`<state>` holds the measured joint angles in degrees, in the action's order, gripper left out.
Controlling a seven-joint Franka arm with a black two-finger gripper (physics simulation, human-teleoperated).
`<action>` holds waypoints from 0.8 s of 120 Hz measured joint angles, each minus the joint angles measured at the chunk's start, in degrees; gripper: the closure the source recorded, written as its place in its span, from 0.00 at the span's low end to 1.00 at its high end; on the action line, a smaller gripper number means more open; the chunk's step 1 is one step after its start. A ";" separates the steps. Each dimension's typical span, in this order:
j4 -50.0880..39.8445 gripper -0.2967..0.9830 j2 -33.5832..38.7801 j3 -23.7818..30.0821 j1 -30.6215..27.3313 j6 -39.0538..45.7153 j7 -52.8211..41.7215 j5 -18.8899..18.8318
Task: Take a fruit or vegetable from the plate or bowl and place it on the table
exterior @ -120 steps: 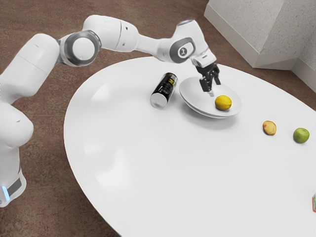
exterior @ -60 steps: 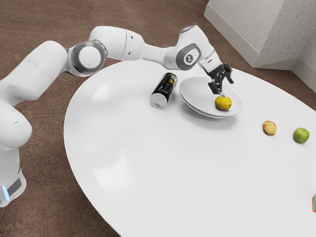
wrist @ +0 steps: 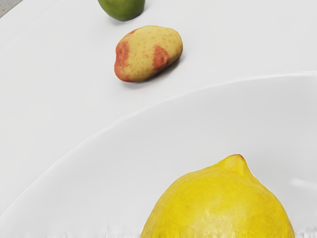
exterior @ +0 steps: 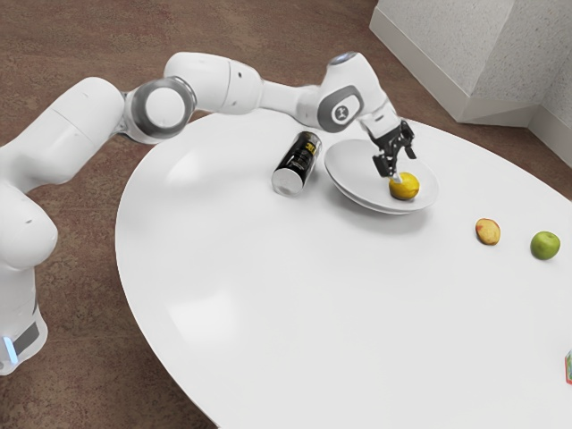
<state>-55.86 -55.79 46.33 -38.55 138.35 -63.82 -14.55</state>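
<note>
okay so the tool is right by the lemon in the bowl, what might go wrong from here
The tool might nudge the rounded lemon, rolling it in the bowl. An off-center grip could let its curved skin slip out. If carried low toward the exterior view's right, it may bump the potato on the table.

The lower edge of the wrist view cuts off the lemon [wrist: 218, 208], and the plate [wrist: 94, 183] runs out of that view too. The green apple [wrist: 123, 6] loses its upper part at the upper edge. In the exterior view the fingers [exterior: 399, 166] hide a bit of the plate, and whether they touch the lemon is hard to tell. At the exterior view's right, a small object [exterior: 569, 368] is too cut off to name. The tabletop [exterior: 313, 295] runs past the right and near edges. The can's [exterior: 298, 164] lettering is too small to read.
</note>
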 joint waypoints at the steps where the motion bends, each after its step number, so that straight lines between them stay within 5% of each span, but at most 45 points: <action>1: 0.03 0.23 0.00 -0.02 0.01 -0.34 0.31 -0.29; 30: 1.98 0.23 -0.29 1.62 0.56 -5.49 7.74 -3.78; 96: 2.33 0.23 -2.94 1.83 0.41 -1.74 14.94 -3.91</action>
<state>-53.53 -58.73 48.16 -38.14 136.61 -48.88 -18.47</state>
